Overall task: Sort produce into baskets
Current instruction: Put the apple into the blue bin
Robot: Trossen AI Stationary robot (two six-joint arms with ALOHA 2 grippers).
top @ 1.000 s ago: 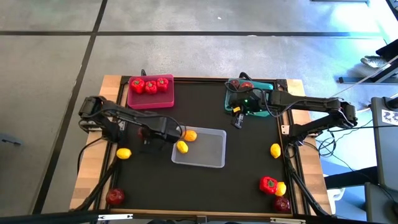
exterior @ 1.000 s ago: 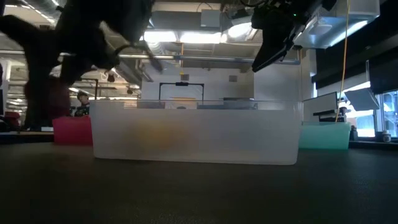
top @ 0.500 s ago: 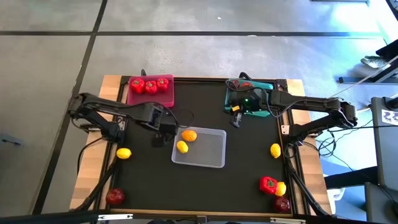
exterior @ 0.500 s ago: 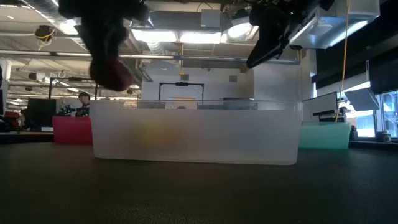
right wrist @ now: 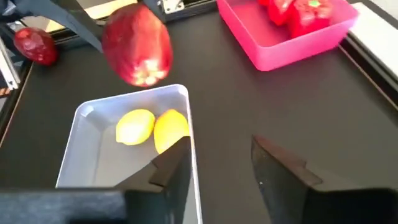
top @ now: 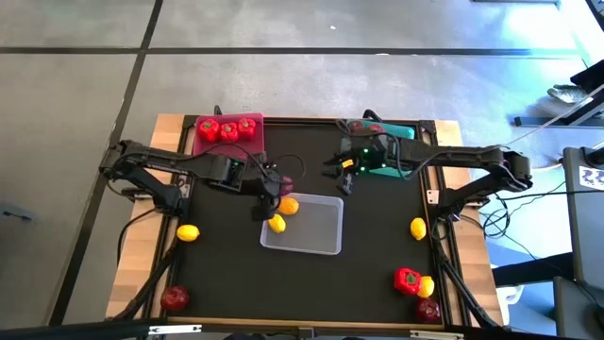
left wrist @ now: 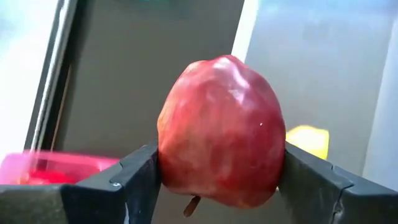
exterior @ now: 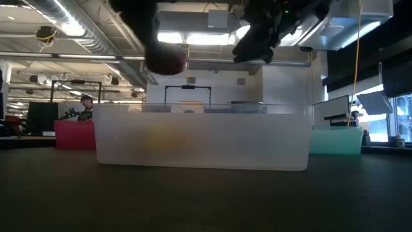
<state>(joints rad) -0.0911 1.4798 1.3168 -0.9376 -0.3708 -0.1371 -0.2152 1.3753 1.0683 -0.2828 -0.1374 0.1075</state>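
Note:
My left gripper (top: 274,186) is shut on a dark red apple (left wrist: 221,130), held in the air over the far left corner of the translucent tray (top: 326,236). The apple also shows in the low view (exterior: 166,59). A yellow lemon and an orange lie in that tray. My right gripper (right wrist: 217,165) hangs open and empty just beyond the tray's far edge, right of the apple. The pink tray (top: 231,151) holds three red peppers (top: 228,130). My right arm covers most of the teal tray (top: 408,130). My left gripper pinches the apple between its two fingers (left wrist: 140,177), one pad on each opposite side (left wrist: 168,149) at its widest part. The fingers slant down from the table's left. The apple is lifted clear above the tray, its stem (left wrist: 193,204) showing low between the fingers.
Loose on the mat lie a lemon (top: 188,232) and an apple (top: 174,298) at the left. At the right lie a lemon (top: 417,227), a pepper (top: 407,280), another lemon (top: 427,285) and an apple (top: 427,309). Bare mat lies near the front edge.
My left gripper has risen and carried the apple toward the table's right, from beside the translucent tray's left end to above its far left corner, tipping up from steeply down. My right gripper has moved a little toward the table's left, nearer the apple.

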